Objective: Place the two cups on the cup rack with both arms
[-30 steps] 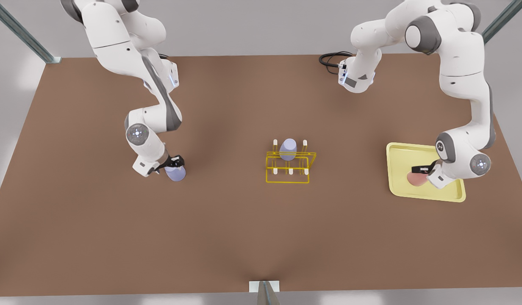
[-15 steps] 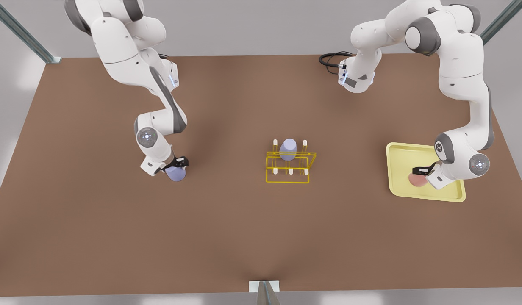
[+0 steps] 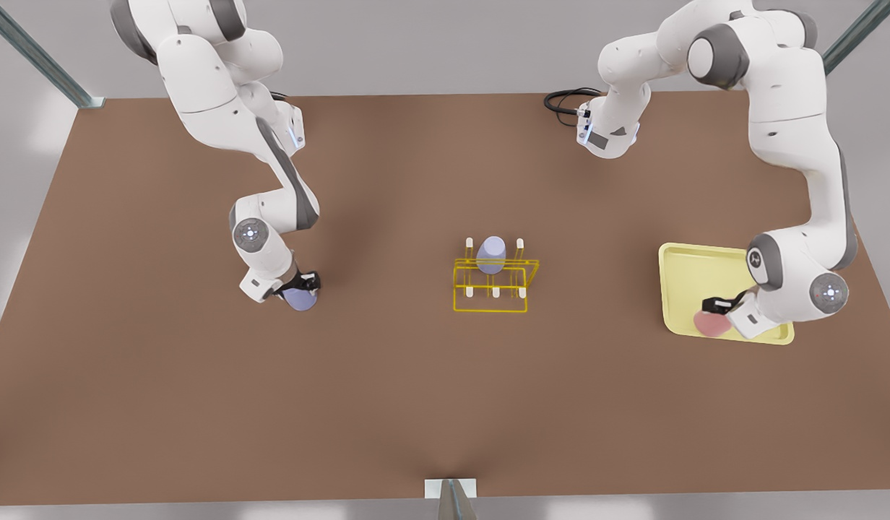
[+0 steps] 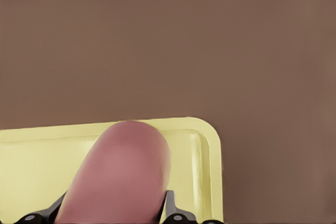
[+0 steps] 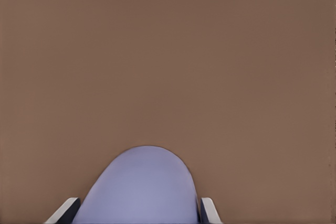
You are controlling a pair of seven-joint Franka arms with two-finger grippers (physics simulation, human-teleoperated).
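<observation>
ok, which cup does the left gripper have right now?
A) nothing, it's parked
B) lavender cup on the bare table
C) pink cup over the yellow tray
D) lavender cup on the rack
C: the left wrist view shows the left gripper with its jaws on either side of the pink cup above the pale-yellow tray, on the front view's right.

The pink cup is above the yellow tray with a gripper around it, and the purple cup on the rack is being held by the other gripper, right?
Not quite. The purple cup on the rack is untouched, as the front view shows. The right gripper is around a second purple cup out on the table. The pink cup is indeed above the yellow tray, with the left gripper around it.
</observation>
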